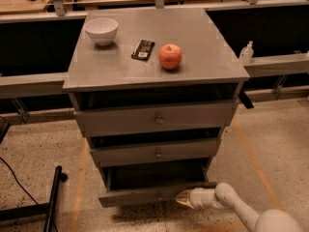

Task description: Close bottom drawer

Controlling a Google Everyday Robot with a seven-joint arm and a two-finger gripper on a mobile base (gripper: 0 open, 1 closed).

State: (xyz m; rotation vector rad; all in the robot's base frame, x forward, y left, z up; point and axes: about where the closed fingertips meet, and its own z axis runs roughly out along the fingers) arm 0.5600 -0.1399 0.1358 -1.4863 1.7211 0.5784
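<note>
The bottom drawer (145, 195) of the grey cabinet (154, 71) stands pulled out, its dark tray showing above the plain grey front. Its front sits skewed, with the left end further out. My gripper (182, 198) is low at the lower right, on a white arm (231, 204) coming in from the bottom right corner. Its tip rests against the right part of the bottom drawer's front, just right of the small knob (160, 196). The middle drawer (157, 152) and top drawer (157, 118) are nearly in.
On the cabinet top sit a white bowl (101, 30), a dark snack packet (143, 49) and a red apple (170, 56). A black stand leg (52, 197) lies on the floor at left. A bottle (246, 52) sits on the rail at right.
</note>
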